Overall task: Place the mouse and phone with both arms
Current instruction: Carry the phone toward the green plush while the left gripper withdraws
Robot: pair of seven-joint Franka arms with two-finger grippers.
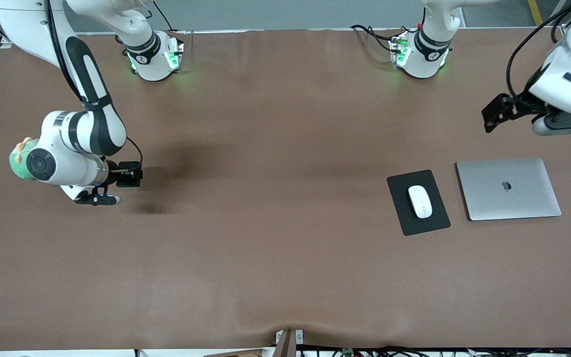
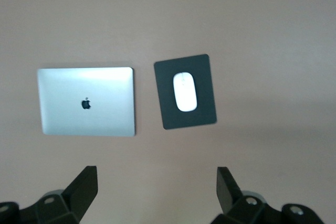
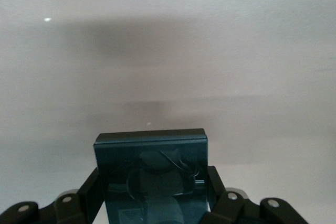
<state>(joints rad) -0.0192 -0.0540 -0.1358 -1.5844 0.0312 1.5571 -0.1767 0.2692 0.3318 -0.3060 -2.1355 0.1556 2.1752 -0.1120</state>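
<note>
Two grippers, two states. Right gripper (image 3: 152, 203), clamped on the phone (image 3: 151, 174), hangs over bare table (image 1: 265, 258) at its own end; it should lower level before release. Left gripper (image 2: 157, 195), jaws spread and empty, overlooks the mouse (image 2: 185, 92) on its pad (image 2: 202, 114) (laptop (image 2: 86, 100) alongside). Only the right wrist view shows the grip.

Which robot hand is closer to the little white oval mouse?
Left. The left gripper hangs open above the table near the white oval mouse on its black pad. The right gripper, clamping the black glossy phone, is at the table's right-arm end.
</note>
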